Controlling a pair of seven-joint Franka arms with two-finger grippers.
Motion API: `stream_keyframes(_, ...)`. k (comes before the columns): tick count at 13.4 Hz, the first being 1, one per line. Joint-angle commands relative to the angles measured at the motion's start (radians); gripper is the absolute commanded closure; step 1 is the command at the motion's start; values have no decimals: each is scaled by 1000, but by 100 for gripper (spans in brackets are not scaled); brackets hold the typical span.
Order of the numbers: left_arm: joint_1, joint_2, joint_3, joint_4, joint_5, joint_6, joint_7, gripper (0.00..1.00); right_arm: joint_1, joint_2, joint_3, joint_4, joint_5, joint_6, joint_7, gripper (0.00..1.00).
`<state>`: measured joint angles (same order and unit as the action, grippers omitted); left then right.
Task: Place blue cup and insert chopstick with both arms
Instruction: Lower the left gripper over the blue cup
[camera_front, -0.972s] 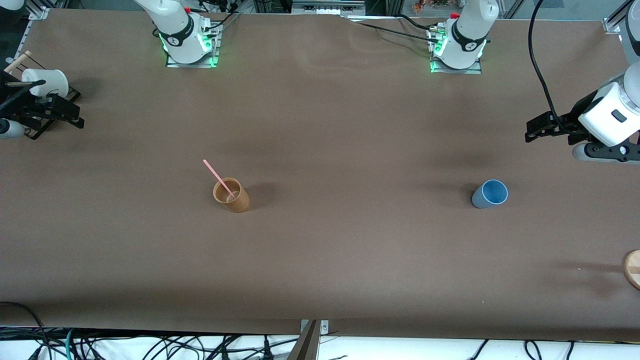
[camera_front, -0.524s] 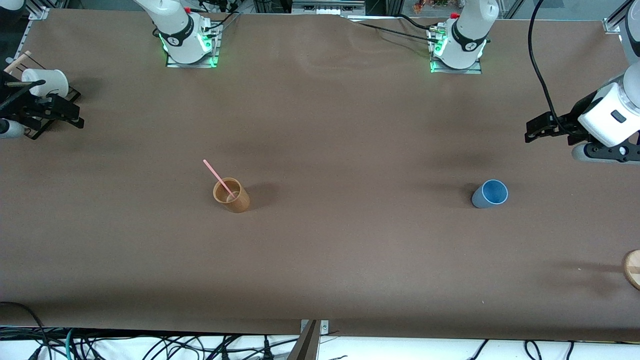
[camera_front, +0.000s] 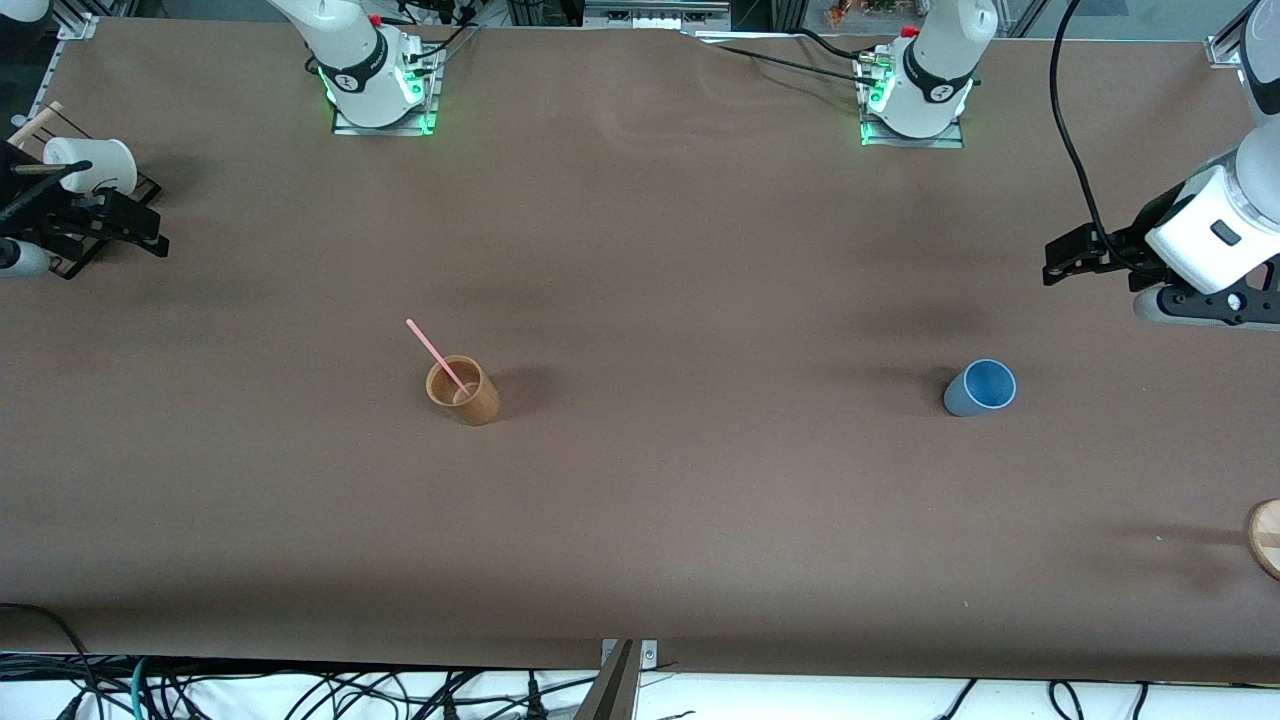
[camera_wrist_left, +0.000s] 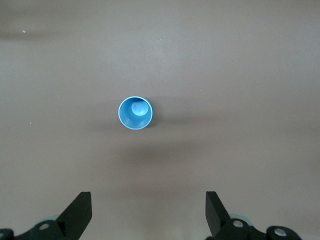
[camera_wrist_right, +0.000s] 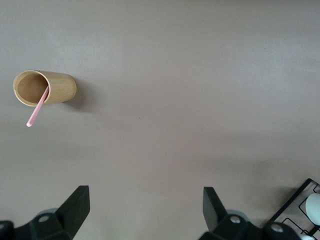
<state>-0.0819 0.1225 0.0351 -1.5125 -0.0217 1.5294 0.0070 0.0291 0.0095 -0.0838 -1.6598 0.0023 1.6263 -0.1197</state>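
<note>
1. Down by the near table edge (camera_front: 640, 655), a wide run of bare brown cover, and a round wooden piece (camera_front: 1265, 537) peeks in at the left arm's end.
2. Mid-table: the blue cup (camera_front: 980, 388) stands upright and alone, matte and tapered, open mouth up.
3. Toward the right arm's end, level with it, the pink chopstick (camera_front: 437, 357) leans inside the tan cup (camera_front: 463, 390).
4. Farther up, the left gripper (camera_front: 1062, 258) hangs over bare cover, jaws spread wide, empty.
5. The right gripper (camera_wrist_right: 145, 207) is parted wide too, empty, beside a black rack (camera_front: 85, 225) with a white cup (camera_front: 90, 165).
</note>
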Motion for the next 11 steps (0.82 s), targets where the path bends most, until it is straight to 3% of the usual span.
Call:
stream_keyframes(1, -2, 23, 0, 28, -18, -3, 5, 0, 0, 1, 3, 5, -4, -8, -3, 0)
stream_keyframes(7, 20, 98, 9, -20, 8, 26, 66, 0, 2, 4, 6, 6, -4, -8, 2, 0)
stream_keyframes(11, 36, 83, 41, -262, 37, 326, 188, 0, 2, 7, 6, 6, -4, -8, 0, 0)
